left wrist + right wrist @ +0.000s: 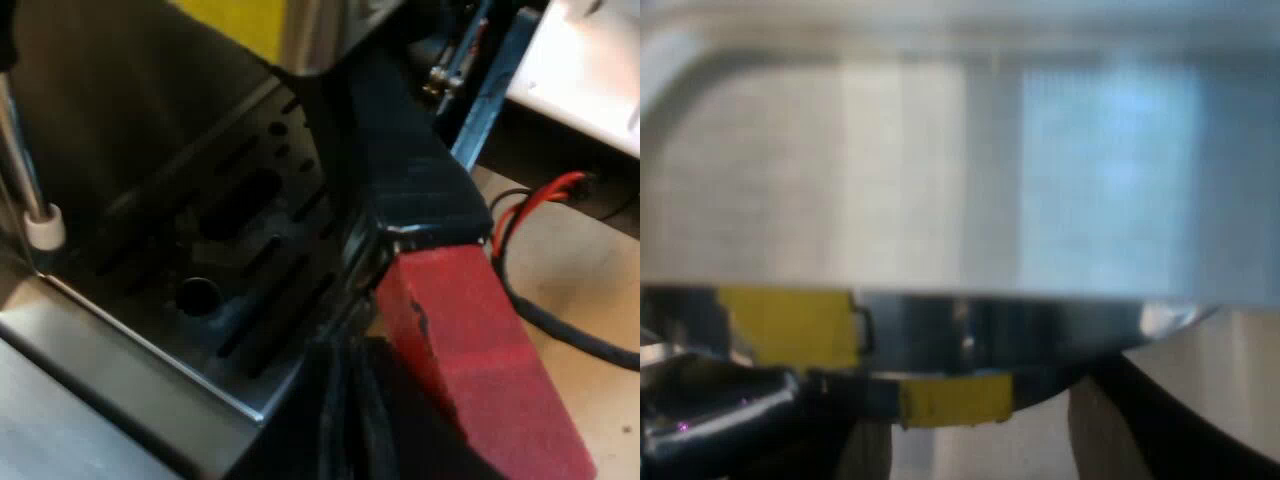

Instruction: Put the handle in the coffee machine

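**Left wrist view, near to far.** The left tool (350, 430) is a dark mass just beside the red end (480, 350) of the handle (400, 150). Whether it is clenched on the handle or released cannot be told. From the red end, which hangs over the worktop (580, 290), the handle rises past the edge of the drip tray (140, 340). Its far end meets the underside of the machine (310, 35), near a yellow label (235, 20). A steam pipe (20, 150) with a white tip stands over the tray, well apart from the handle.

**Right wrist view.** The right tool (970, 445) sits very near the machine's metal front, below its brushed panel. Its state cannot be told either.

**Hazards (judged).** The joint between the handle's far end and the machine is hidden, so it is unclear whether the part is seated.
- **Dropping:** if the handle is only resting there, letting go would probably drop it onto the drip tray.
- **Slipping:** a hold so far out on the red end gives poor purchase, so a locking turn could slip along the handle.
- **Jamming:** pushing upward while the handle is tilted could jam it crooked.
- **Scraping:** the right tool, this close to the front panel, could scrape it with any small move.
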You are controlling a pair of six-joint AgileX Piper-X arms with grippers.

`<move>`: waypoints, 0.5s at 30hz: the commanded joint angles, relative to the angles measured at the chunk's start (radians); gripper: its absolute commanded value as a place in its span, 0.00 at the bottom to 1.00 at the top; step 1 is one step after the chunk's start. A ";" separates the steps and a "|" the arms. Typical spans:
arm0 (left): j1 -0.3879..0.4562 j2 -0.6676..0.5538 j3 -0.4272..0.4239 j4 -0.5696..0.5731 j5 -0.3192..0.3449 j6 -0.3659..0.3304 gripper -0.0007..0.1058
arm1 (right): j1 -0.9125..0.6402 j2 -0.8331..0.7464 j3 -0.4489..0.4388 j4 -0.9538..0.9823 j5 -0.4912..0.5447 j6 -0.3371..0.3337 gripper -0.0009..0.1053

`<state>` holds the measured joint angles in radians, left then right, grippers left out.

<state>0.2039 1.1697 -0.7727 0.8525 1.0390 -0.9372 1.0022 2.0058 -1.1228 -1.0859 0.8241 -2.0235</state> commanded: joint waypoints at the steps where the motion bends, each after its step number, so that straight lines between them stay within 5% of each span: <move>1: -0.035 -0.003 -0.005 0.056 0.060 0.000 0.01 | -0.002 -0.025 -0.018 -0.093 -0.020 0.000 0.43; 9: -0.203 -0.003 -0.005 0.080 0.060 0.000 0.01 | -0.002 -0.025 -0.018 -0.093 -0.020 -0.015 0.43; 15: -0.221 -0.003 -0.005 0.083 0.060 -0.003 0.01 | 0.005 -0.025 -0.018 -0.040 -0.017 -0.019 0.43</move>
<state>0.0218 1.1761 -0.7782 0.8777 0.9565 -0.9372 0.9996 2.0058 -1.1062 -1.0981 0.8760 -2.0267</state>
